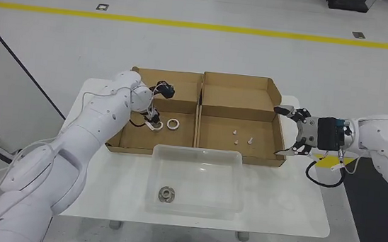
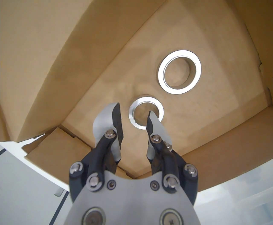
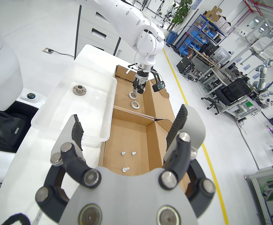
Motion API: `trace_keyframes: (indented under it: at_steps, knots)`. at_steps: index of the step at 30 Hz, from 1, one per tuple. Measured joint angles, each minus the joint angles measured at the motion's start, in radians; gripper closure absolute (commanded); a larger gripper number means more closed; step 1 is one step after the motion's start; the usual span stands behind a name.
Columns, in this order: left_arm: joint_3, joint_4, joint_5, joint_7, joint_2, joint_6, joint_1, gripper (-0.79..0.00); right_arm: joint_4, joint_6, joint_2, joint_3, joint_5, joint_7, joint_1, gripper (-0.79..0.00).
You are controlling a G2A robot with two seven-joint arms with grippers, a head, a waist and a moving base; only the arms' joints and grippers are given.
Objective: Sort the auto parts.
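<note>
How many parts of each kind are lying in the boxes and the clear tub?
Metal rings: 2
Small screws: 3
Flanged hub: 1
Total: 6

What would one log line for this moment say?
left gripper open at small ring, left box | right gripper open beside right box | flange in tray

Work surface: a white table (image 1: 299, 203) on a pale workshop floor.
Floor marking: a yellow line (image 1: 204, 26) crosses beyond the table's far side.
Power: a floor socket (image 3: 48, 50), cable trailing from it.
Storage: a white drawer cabinet (image 3: 96, 36) near the table.
Background: rack of blue bins (image 3: 200, 36), office chair (image 3: 215, 100), dark monitor (image 3: 234, 89) (a crowded corner), potted plant (image 3: 181, 10).
</note>
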State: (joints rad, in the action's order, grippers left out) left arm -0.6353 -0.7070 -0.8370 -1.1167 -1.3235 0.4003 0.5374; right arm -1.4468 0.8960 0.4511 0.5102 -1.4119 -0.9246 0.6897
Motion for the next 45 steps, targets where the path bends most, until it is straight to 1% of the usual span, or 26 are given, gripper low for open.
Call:
trace_keyframes:
  at_steps: [1,2,6,9,12,15,18,19,21,22,26,36,38,39,42,45]
  knots:
    - [-0.005,0.0,0.002,0.0,0.001,-0.003,-0.004,-0.757,0.0,0.0,0.0,0.0,0.0,0.0,0.0,-0.785]
    - [-0.009,-0.002,0.002,-0.001,0.002,-0.005,-0.008,-0.785,0.0,0.0,0.0,0.0,0.0,0.0,0.0,-0.785]
    - [-0.034,-0.027,0.001,0.0,0.011,-0.011,-0.026,-0.785,0.0,0.0,0.0,0.0,0.0,0.0,0.0,-0.785]
    - [-0.064,-0.076,-0.001,-0.017,0.026,-0.013,-0.038,-0.785,0.0,0.0,0.0,0.0,0.0,0.0,0.0,-0.785]
    - [-0.102,-0.148,-0.005,-0.046,0.048,0.004,-0.035,-0.785,0.0,0.0,0.0,0.0,0.0,0.0,0.0,-0.785]
    - [-0.154,-0.254,0.008,-0.092,0.078,0.05,-0.011,-0.785,0.0,0.0,0.0,0.0,0.0,0.0,0.0,-0.785]
    - [-0.222,-0.387,0.045,-0.166,0.113,0.083,0.037,-0.785,0.0,0.0,0.0,0.0,0.0,0.0,0.0,-0.785]
    - [-0.254,-0.446,0.076,-0.196,0.127,0.09,0.063,-0.785,0.0,0.0,0.0,0.0,0.0,0.0,0.0,-0.785]
    - [-0.286,-0.527,0.112,-0.222,0.14,0.086,0.093,-0.785,0.0,0.0,0.0,0.0,0.0,0.0,0.0,-0.785]
    - [-0.289,-0.548,0.115,-0.224,0.141,0.083,0.095,-0.785,0.0,0.0,0.0,0.0,0.0,0.0,0.0,-0.785]
    - [-0.286,-0.522,0.11,-0.221,0.14,0.082,0.093,-0.785,0.0,0.0,0.0,0.0,0.0,0.0,0.0,-0.785]
    - [-0.286,-0.53,0.109,-0.212,0.14,0.086,0.098,-0.785,0.0,0.0,0.0,0.0,0.0,0.0,0.0,-0.785]
    - [-0.277,-0.566,0.073,-0.185,0.145,0.103,0.114,-0.785,0.0,0.0,0.0,0.0,0.0,0.0,0.0,-0.785]
    - [-0.268,-0.585,0.05,-0.193,0.148,0.096,0.121,-0.785,0.0,0.0,0.0,0.0,0.0,0.0,0.0,-0.785]
    - [-0.226,-0.672,0.035,-0.253,0.162,0.051,0.135,-0.785,0.0,0.0,0.0,0.0,0.0,0.0,0.0,-0.785]
    - [-0.166,-0.777,0.061,-0.299,0.19,0.006,0.143,-0.785,0.0,0.0,0.0,0.0,0.0,0.0,0.0,-0.785]
